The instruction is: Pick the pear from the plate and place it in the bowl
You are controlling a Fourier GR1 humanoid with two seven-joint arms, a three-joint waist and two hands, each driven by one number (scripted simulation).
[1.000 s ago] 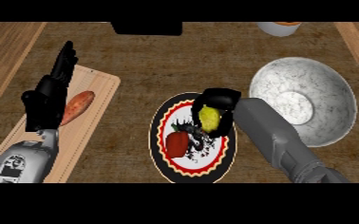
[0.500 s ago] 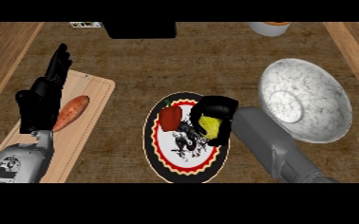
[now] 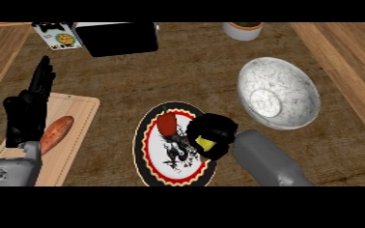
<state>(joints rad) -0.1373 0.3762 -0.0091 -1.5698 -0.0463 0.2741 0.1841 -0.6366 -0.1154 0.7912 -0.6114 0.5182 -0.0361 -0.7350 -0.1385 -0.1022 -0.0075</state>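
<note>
The right hand [image 3: 212,136] comes in from the counter's near edge on a grey forearm slanting up and to the left, and sits over the right side of the plate [image 3: 151,160]. Its black fingers are curled round the yellow pear [image 3: 203,141], of which only a small patch shows between them; whether the pear rests on the plate or is lifted off it cannot be told. A red fruit [image 3: 168,124] lies on the plate's far part, just left of the hand. The plate has a black rim with a red scalloped band and stands near the middle of the counter [image 3: 192,77], toward its near edge. The speckled grey bowl [image 3: 278,92] stands to the right and farther back, apart from the hand. The left hand [image 3: 28,111] rests at the counter's left side above a wooden cutting board [image 3: 78,121], fingers straight and pointing away, holding nothing. An orange-red sweet potato [image 3: 55,134] lies on the board beside it
</note>
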